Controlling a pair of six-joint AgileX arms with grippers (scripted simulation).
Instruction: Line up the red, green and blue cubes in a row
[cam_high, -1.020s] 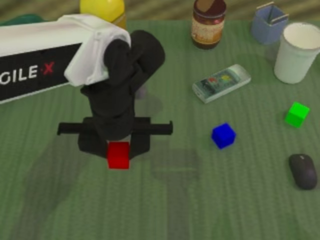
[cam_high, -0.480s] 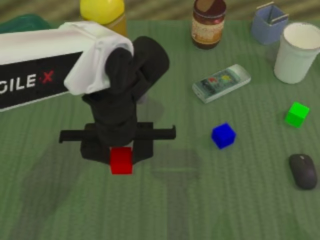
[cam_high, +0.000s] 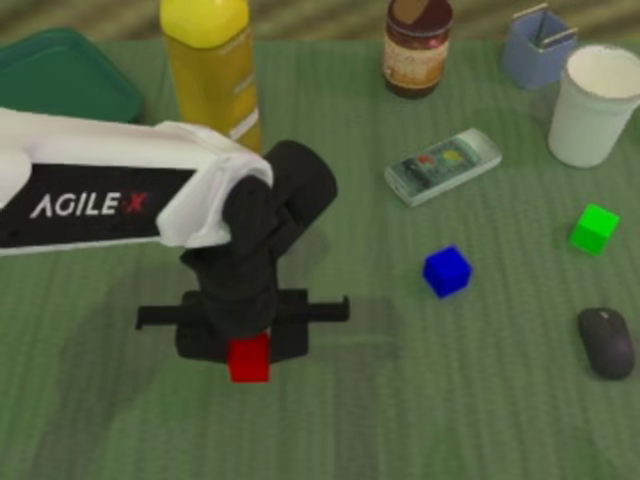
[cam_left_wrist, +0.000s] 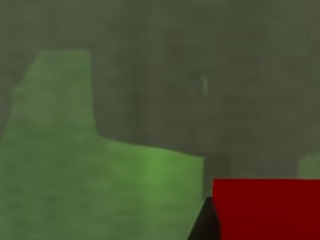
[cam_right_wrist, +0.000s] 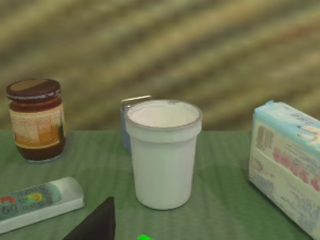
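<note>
Top view: left gripper (cam_high: 247, 345), clamped on the small bright red cube (cam_high: 248, 358), has carried it nearer the table's front, row still unformed.

The red cube (cam_high: 249, 358) is a plain bright red block sitting square between the tips of the left gripper (cam_high: 247, 352), just under its black body. The deep blue cube (cam_high: 446, 271) lies on the cloth well to that gripper's right, turned slightly. The bright green cube (cam_high: 594, 228) lies farther right still, also slightly turned.
</note>
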